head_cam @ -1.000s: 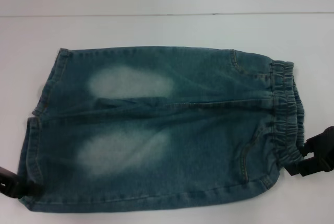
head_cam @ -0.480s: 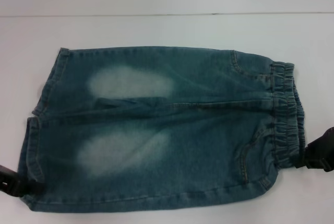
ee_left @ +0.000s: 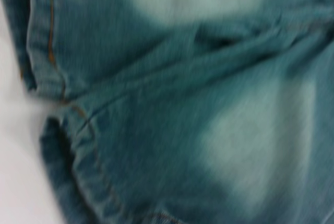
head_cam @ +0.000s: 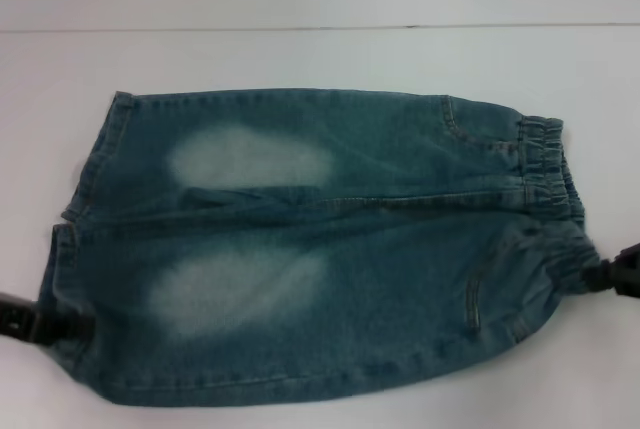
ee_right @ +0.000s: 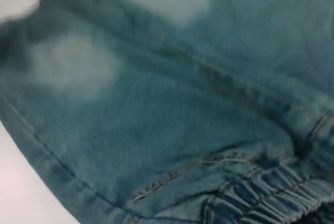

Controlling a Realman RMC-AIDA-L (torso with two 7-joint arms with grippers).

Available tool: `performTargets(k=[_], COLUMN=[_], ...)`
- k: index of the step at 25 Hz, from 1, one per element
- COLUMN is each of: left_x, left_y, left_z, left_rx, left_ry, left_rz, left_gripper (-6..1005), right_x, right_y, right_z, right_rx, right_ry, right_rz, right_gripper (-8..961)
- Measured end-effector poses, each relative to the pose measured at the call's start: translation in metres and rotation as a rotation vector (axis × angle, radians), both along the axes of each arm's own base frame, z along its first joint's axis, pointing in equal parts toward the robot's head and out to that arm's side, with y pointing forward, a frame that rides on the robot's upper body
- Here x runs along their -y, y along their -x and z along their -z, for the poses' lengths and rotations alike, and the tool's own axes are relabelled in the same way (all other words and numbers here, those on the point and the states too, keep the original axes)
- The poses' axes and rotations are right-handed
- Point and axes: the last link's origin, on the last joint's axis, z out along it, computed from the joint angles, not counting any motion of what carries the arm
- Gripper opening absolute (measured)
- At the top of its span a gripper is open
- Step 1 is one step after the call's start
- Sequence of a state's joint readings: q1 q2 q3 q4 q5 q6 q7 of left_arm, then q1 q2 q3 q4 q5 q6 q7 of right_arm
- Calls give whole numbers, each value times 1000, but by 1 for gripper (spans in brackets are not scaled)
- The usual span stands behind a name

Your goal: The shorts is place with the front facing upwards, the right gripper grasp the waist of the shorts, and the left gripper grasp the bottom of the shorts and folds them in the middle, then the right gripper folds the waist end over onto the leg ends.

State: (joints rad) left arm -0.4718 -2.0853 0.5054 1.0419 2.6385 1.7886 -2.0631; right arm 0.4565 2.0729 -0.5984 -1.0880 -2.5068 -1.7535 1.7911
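In the head view the shorts (head_cam: 310,249) lay flat, front up, on the white surface (head_cam: 320,59), the waist (head_cam: 548,209) to the right and the leg ends (head_cam: 70,239) to the left. The right claw (head_cam: 600,277) was closed on the waist's near corner, bunching it; the left claw (head_cam: 48,325) pinched the near leg's hem. The left wrist view showed both hems and pale patches; the right wrist view showed the gathered band and a pocket seam.

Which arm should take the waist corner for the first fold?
Right. The right gripper is already at the waist near corner, which bunches toward it. The left gripper sits at the bottom of the shorts.
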Motion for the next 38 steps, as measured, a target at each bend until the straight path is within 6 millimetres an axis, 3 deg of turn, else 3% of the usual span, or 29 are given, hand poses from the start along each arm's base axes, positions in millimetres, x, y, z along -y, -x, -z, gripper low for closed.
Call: performTargets(k=[6, 13, 18, 24, 29, 38], left_x=[-2, -12, -36, -67, -68, -39], left_y=[-5, -10, -21, -39, -40, -26], left_z=[-21, -42, -41, -18, -17, -35], left_rx=[110, 185, 204, 154, 140, 138], left_ry=[-132, -296, -373, -359, -330, -222], left_rz=[-5, 14, 59, 126, 123, 100], left_gripper=[71, 72, 74, 75, 77, 79], right_x=[18, 16, -7, -30, -34, -33], right_y=[-7, -10, -7, -2, 3, 4], right_z=[-37, -55, -54, -42, -32, -32], right_rx=[-134, -179, -163, -163, -155, -148], right_ry=[-150, -268, -337, -351, -307, -304], right_rz=[-11, -17, -8, 11, -2, -3], right_gripper=[35, 36, 36, 35, 35, 36])
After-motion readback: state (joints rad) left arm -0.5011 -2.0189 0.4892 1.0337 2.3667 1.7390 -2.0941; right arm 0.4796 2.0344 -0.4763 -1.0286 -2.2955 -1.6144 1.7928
